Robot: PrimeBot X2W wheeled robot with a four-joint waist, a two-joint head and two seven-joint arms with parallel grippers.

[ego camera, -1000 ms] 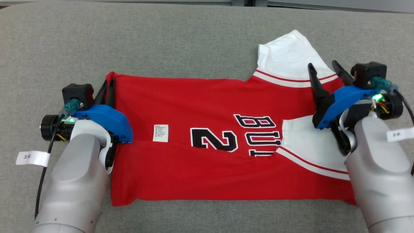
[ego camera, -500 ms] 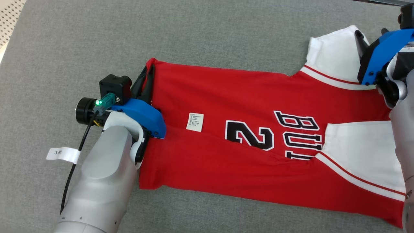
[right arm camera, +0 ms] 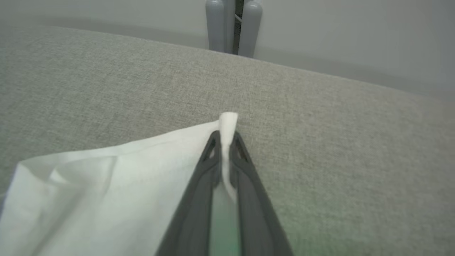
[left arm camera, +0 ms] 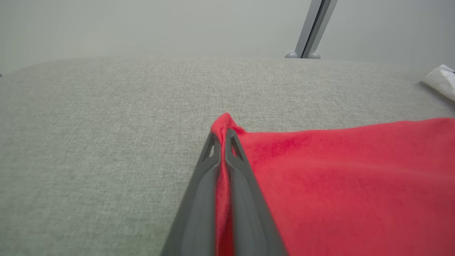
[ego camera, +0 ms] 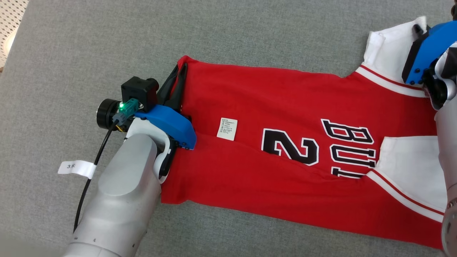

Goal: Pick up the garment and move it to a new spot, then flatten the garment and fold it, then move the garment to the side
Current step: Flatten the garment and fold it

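Red-and-white garment (ego camera: 285, 157) lies flat, folded lengthwise.

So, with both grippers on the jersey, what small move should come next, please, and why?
Probably lift both grippers together a little. The left gripper pinches the red hem and the right gripper pinches the white sleeve, both at the far edge of the jersey, so raising them evenly should start the fold.

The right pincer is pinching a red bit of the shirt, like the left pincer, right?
No. The right pincer is pinching a white bit of the shirt, as the right wrist view shows. The left pincer does pinch red.
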